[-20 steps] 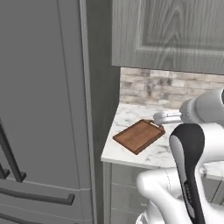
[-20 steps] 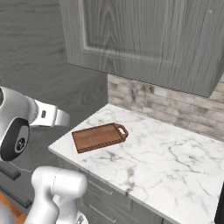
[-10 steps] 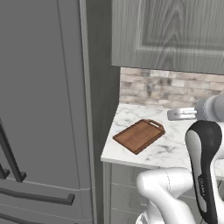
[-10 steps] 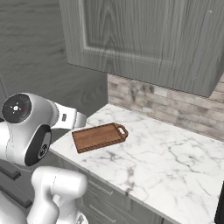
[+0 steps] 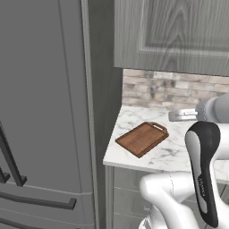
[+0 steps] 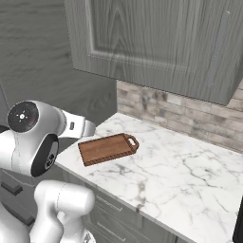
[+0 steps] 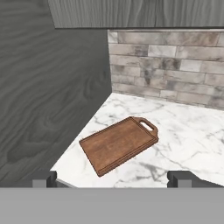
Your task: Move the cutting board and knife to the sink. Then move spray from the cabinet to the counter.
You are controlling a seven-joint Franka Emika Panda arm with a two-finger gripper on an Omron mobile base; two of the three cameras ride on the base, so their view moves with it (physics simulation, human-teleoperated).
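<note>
**Board not yet picked up, everything left to do**

I see the cabinet (image 6: 156, 42) across the top of the right base view with its door closed, so I judge the spray step has not begun. Below it the surface (image 6: 180, 175) fills the lower right of that frame. The cutting board (image 7: 119, 144) lies flat on it at centre frame in the hand view, loop handle toward the upper right, close to the surface's left end beside the tall grey panel (image 7: 48, 96). My tool (image 7: 113, 178) sits at the bottom of the hand view, spread wide and holding nothing, short of the board. I judge the approach is underway; sink moves and spray remain
</note>
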